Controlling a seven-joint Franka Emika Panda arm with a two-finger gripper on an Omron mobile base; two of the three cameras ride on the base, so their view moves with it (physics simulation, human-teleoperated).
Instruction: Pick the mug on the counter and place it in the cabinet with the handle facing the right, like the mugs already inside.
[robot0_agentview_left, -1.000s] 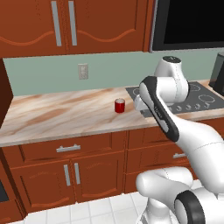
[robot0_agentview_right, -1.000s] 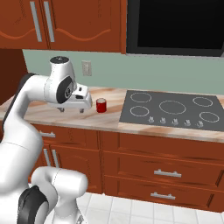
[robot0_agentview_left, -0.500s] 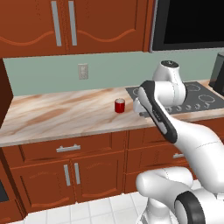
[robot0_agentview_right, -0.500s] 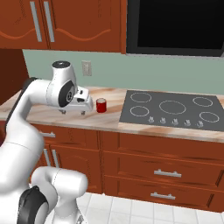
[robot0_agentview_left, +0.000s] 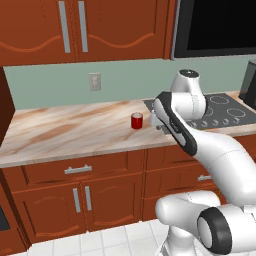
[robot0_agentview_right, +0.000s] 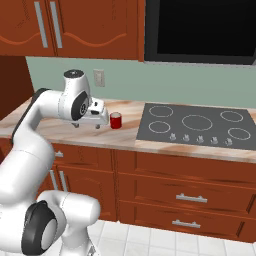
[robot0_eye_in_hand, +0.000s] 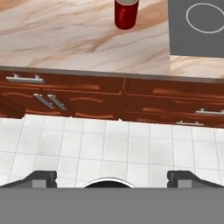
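Note:
The small red mug (robot0_agentview_left: 136, 121) (robot0_agentview_right: 116, 120) stands upright on the marbled counter (robot0_agentview_left: 60, 132) (robot0_agentview_right: 55, 125), just left of the cooktop. In the hand view the mug (robot0_eye_in_hand: 127, 13) sits at the top edge, above the counter (robot0_eye_in_hand: 78, 43); I cannot make out its handle. My gripper (robot0_agentview_right: 86, 125) hangs in front of the counter, a short way left of the mug in the right base view, fingers pointing down. It is open, its fingertips (robot0_eye_in_hand: 41, 177) spread wide with nothing between them (robot0_eye_in_hand: 113, 178). The cabinet is out of view.
A black cooktop (robot0_agentview_right: 197, 125) (robot0_agentview_left: 220, 107) lies right of the mug. Wavy-panelled wall cabinets (robot0_agentview_left: 75, 30) hang above, and a dark microwave (robot0_agentview_right: 200, 30) hangs over the cooktop. Drawers with silver handles (robot0_eye_in_hand: 26, 78) sit below the counter. A plain brown panel (robot0_agentview_left: 5, 105) stands at the far left.
My hand has sunk a little and edged slightly closer to the mug. The mug has stayed put and the gripper has stayed open.

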